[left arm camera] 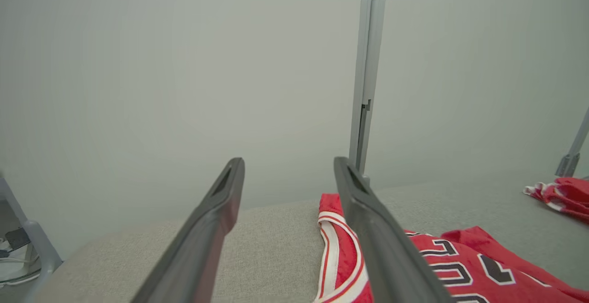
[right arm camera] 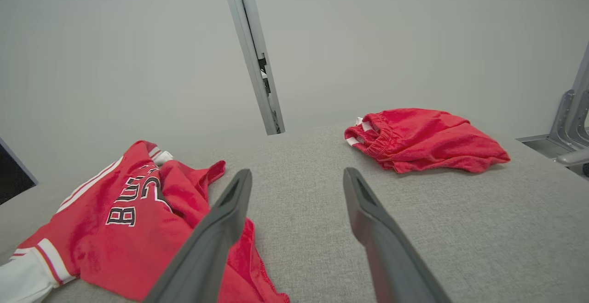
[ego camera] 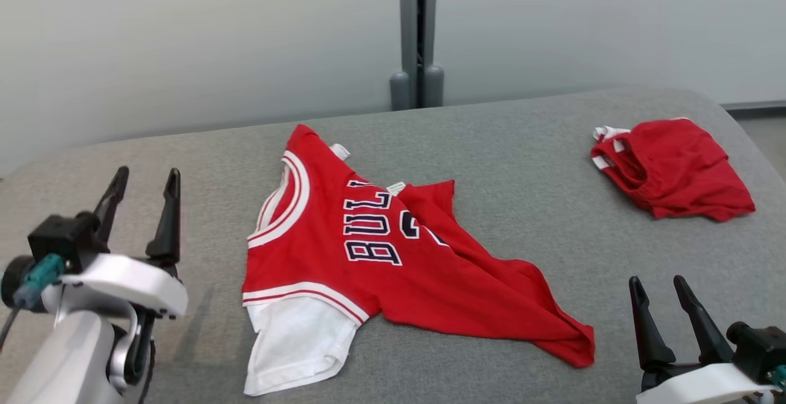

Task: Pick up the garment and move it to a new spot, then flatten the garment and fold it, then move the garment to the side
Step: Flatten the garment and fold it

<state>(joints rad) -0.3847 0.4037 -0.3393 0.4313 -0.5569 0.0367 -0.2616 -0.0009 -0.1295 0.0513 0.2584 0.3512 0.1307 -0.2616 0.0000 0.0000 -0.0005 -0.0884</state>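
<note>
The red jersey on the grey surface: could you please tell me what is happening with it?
A two-armed robot is working on the red jersey, which lies crumpled on the grey surface. Nothing holds it: the left gripper and right gripper hover on either side, jaws open. A second red garment lies bunched at the far right.

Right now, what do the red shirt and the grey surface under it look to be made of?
The red shirt looks like soft, matt knit cloth, slightly fuzzy: it creases and lies limp. The grey surface looks like matt woven upholstery fabric, with a fine speckled weave; its rounded edge suggests padding, though that is a guess.
</note>
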